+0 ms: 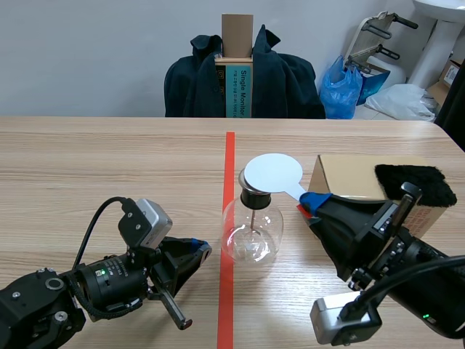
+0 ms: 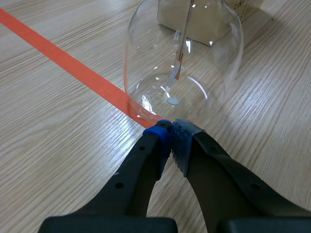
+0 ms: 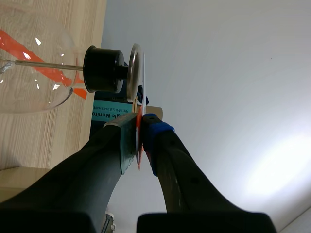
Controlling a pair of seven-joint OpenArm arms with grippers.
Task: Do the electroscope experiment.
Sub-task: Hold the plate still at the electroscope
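The electroscope flask point(image 1: 252, 231) stands in the middle of the counter point(image 1: 109, 167), just right of the red line point(image 1: 229, 156). The right pincer point(image 1: 311, 203) grasps a white disc point(image 1: 272, 173) by its handle and holds it on the flask's top, probably to pass charge. The left pincer point(image 1: 203, 251), clenched on nothing, lies at the flask's left, maybe to steady it.

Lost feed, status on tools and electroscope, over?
Left tool shut, tips by base of round clear glass flask. Right tool shut on white round paddle, over flask top. Brown cardboard box beside right arm, not blocking.
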